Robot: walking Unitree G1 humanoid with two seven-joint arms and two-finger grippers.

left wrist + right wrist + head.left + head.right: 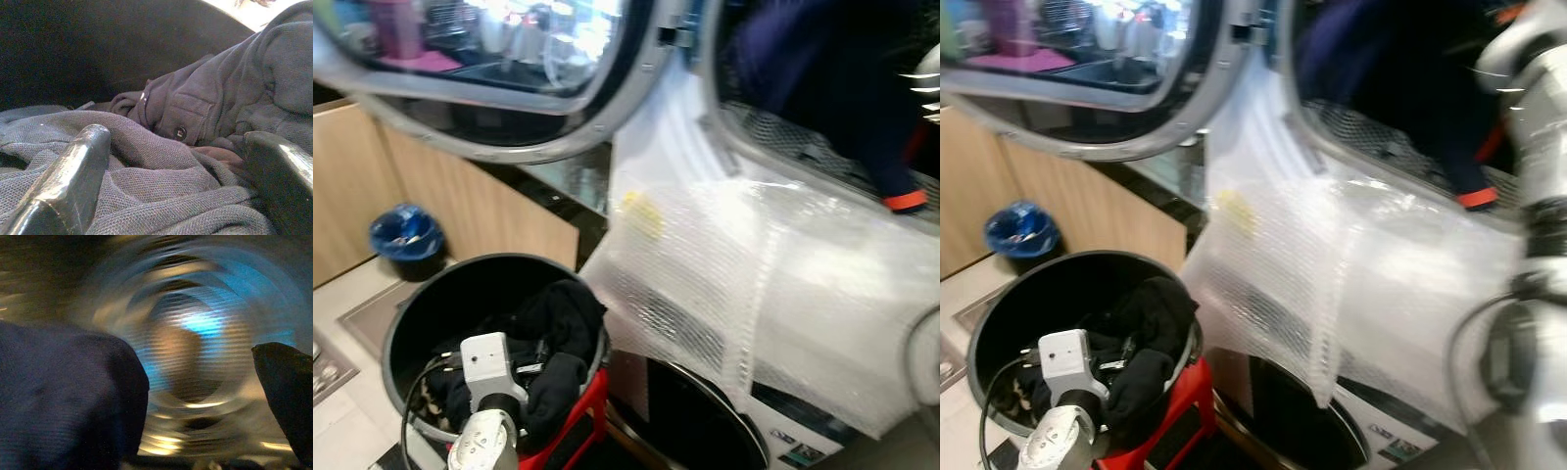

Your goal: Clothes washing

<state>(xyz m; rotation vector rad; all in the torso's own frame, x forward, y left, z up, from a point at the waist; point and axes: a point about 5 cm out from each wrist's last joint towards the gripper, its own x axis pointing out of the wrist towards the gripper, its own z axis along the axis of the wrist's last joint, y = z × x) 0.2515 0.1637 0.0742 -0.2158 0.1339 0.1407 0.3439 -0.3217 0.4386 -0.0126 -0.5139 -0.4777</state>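
A black round basket [421, 304] holds dark clothes [558, 323] and stands at the lower left, in front of the washing machine. My left arm [489, 367] reaches down into it. In the left wrist view my left gripper [176, 171] is open, its fingers [73, 171] resting on grey knit cloth [161, 186] beside a buttoned garment [195, 112]. My right arm [1538, 196] reaches into the machine's opening, where a dark blue garment [842, 88] with an orange cuff [906, 201] hangs. My right gripper [195, 382] is open facing the drum [195, 298], with dark blue cloth [63, 396] over one side.
The round washer door [480, 69] stands open at the upper left. Bubble wrap [754, 264] covers the machine's front. The basket sits on a red stool [573, 421]. A blue bin [406, 235] stands by the wooden cabinet [352, 176].
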